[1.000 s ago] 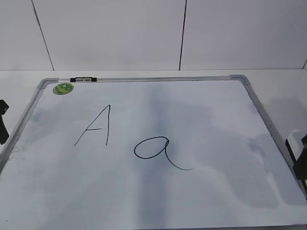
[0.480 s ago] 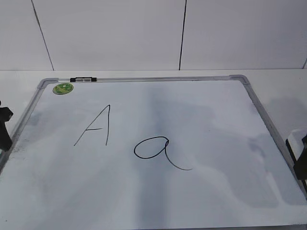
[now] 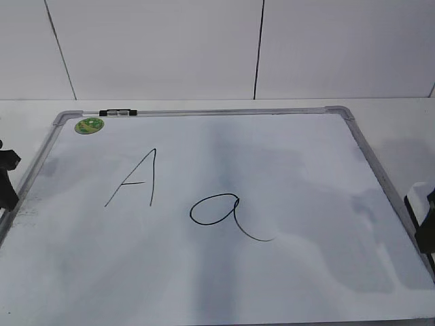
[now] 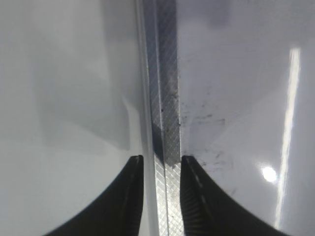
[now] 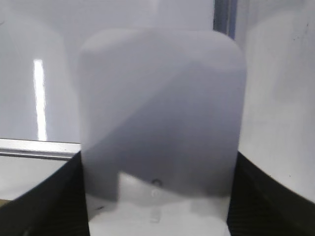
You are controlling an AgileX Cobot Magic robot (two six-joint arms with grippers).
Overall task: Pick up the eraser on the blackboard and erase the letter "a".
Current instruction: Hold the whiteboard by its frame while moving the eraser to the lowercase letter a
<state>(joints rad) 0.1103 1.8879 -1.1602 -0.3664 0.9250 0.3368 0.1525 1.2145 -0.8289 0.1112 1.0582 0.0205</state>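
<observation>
Glossy white blackboard (image 3: 285, 176), cross-hatched metal frame (image 4: 165, 98), smooth plastic eraser (image 5: 162, 113)

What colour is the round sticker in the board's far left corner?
Green, with a lighter pattern on it too small to read; the sticker shows best in the exterior view.

White table (image 3: 401, 119); blackboard (image 3: 285, 163) flat atop

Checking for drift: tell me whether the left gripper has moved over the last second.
Yes. The left gripper has crept rightward and slightly down, nearer the blackboard frame's left edge.
</observation>
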